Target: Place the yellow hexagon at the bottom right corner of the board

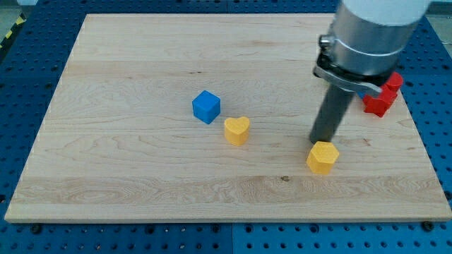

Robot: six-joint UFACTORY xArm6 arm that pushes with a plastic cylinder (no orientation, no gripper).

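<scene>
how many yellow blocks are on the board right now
2: a yellow heart near the middle, beside the blue cube, and the yellow hexagon right of it, just below my tip.

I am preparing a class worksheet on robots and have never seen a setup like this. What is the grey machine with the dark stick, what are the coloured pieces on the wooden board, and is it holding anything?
There is one picture, from a single camera looking down at an angle onto a wooden board. The grey cylinder at the view's top right is the end of a robot arm. It has no hand, only a straight dark rod; its lower end, my tip, slides along the board and pushes blocks. It holds nothing.

Several blocks show: a blue cube near the middle, a yellow heart beside it, a yellow hexagon right below my tip, seemingly touching it, and a red star at the right edge, with another red block and a bit of a blue one by it.
</scene>
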